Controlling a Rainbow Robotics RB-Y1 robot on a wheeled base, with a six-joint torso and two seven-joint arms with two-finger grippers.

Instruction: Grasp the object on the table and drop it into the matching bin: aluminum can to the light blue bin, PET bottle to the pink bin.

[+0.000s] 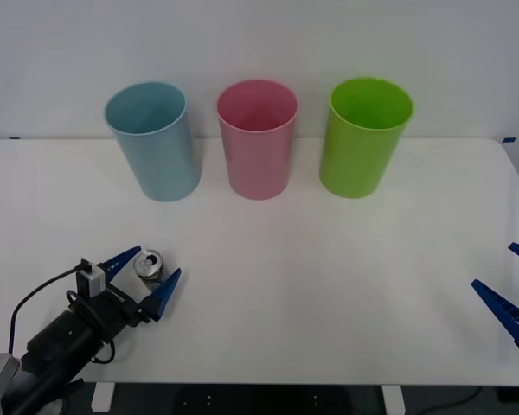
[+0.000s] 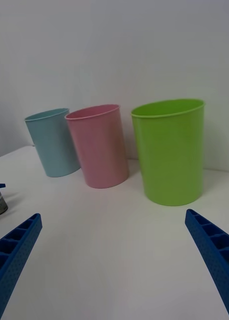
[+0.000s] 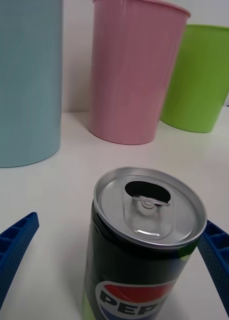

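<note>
A plain white wall (image 1: pixel 259 43) stands right behind the desk (image 1: pixel 329 285), bare and evenly lit, with no window in it. The desk is a wide white top with rounded corners, and its far edge meets the foot of the wall. Small dark blue marks (image 1: pixel 509 139) sit at the far corners of the desk, where top and wall meet. Light falls softly from above, leaving faint grey shadows on the desk. Under the desk's near edge a dark floor (image 1: pixel 268 399) shows, crossed by pale parts of the desk's frame (image 1: pixel 104 396).
</note>
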